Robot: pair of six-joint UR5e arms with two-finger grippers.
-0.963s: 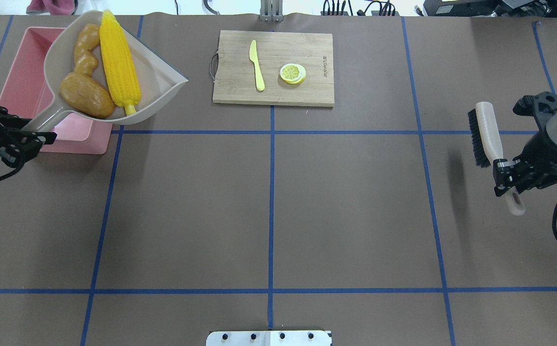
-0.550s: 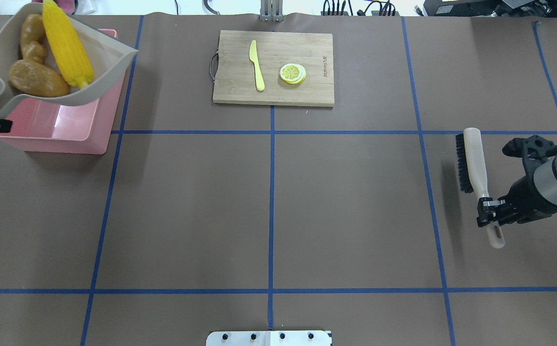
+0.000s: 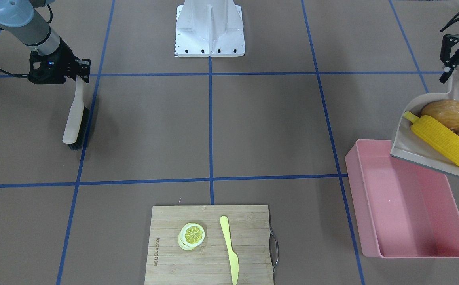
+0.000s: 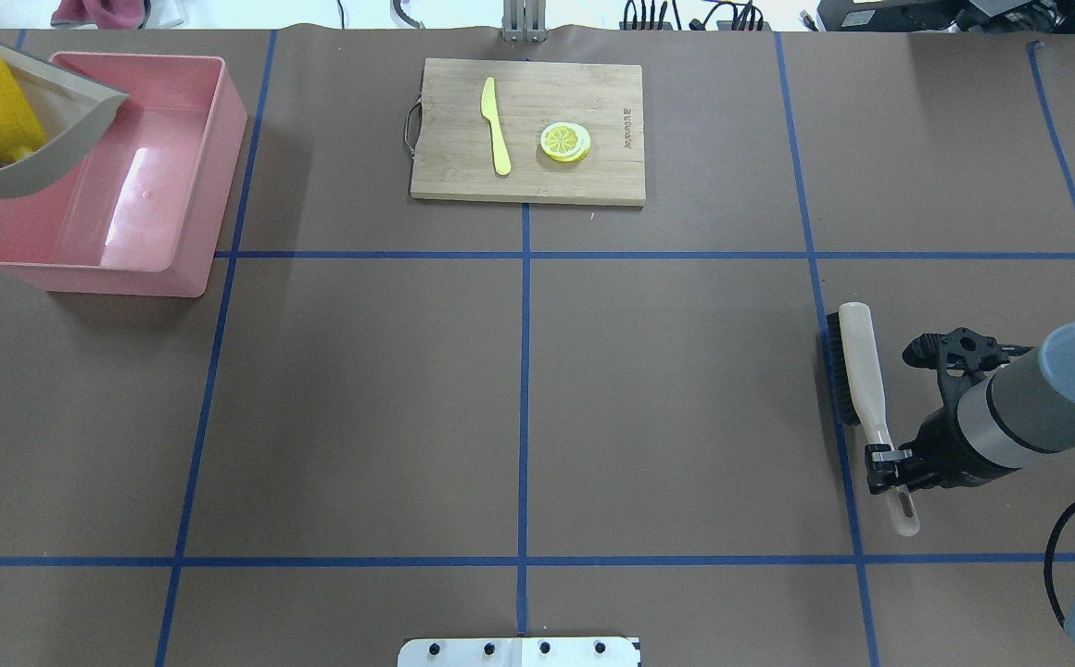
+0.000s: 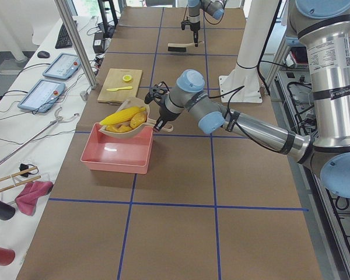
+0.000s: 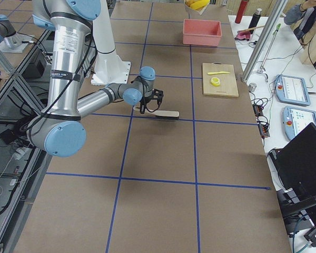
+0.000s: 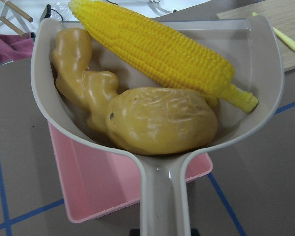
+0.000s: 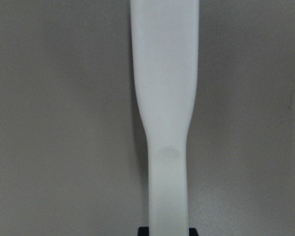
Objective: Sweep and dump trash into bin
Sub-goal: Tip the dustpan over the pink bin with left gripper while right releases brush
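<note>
Jaws of the left gripper (image 3: 456, 71) are pinched on the handle of a beige dustpan (image 3: 411, 148), holding it in the air above the pink bin (image 4: 222, 148). The pan's wide mouth points away from the robot and hangs over the bin's left edge; in the left wrist view the pink wall shows directly under the pan. All the trash lies in the dustpan, not yet in the bin. The yellow corn cob (image 7: 157, 46) lies slantwise across the pan with its stalk end toward the right side wall. The brown potato (image 7: 162, 120) sits at the back, just in front of the handle and touching the corn. The knobbly ginger root (image 7: 81, 73) runs along the left wall and presses against the potato. The bin stands on the brown tabletop (image 4: 528, 389) at its far left corner.

Jaws of the right gripper (image 4: 885, 459) are clamped on the thin handle of a brush (image 4: 857, 371) well over on the right side. The brush points away from the robot and hangs low over a blue tape line, its dark bristles turned toward the middle of the tabletop; I cannot tell whether it touches the surface.

A wooden cutting board (image 4: 528, 130) lies at the far middle, carrying a pale yellow knife (image 4: 496, 125) and, just beside it, a lemon slice (image 4: 565, 142).
</note>
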